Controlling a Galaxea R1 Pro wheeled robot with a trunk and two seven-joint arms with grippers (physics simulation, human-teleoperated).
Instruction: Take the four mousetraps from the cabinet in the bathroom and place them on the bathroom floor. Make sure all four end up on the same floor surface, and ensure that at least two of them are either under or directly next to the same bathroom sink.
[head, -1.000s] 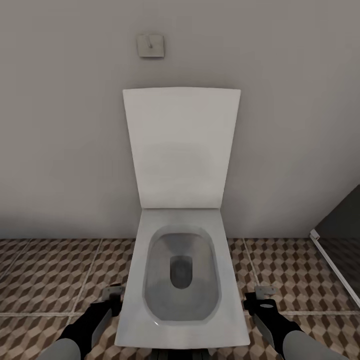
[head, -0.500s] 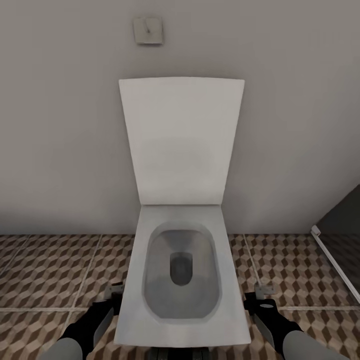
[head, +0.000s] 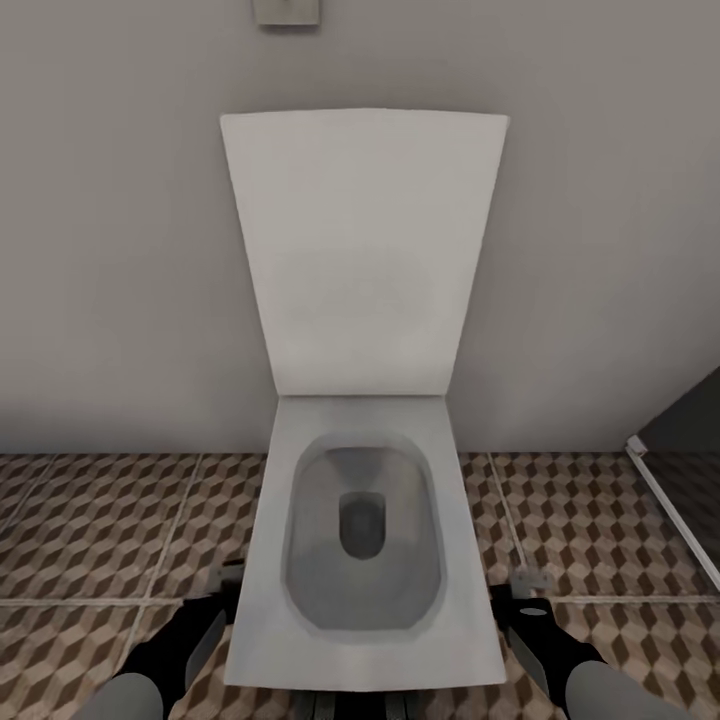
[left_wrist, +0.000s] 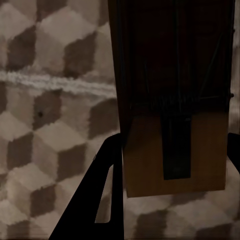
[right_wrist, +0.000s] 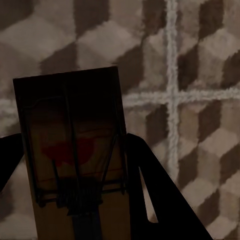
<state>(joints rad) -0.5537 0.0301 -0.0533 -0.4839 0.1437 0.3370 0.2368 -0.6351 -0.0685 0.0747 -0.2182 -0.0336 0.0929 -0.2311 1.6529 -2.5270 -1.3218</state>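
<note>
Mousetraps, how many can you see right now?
2. One mousetrap sits between the left gripper's fingers, one mousetrap between the right gripper's fingers. Others may be elsewhere.

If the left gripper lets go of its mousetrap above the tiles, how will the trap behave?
The mousetrap is a flat wooden board, so it probably stays stiff and lands flat rather than rolling. Its wire parts might snap or shift on impact. The tiled floor looks smooth, so it may slide.

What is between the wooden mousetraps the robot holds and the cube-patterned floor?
Nothing visible. Each small brown wooden mousetrap, left and right, hangs over bare cube-patterned brown tile floor. The white toilet stands between the two arms.
</note>
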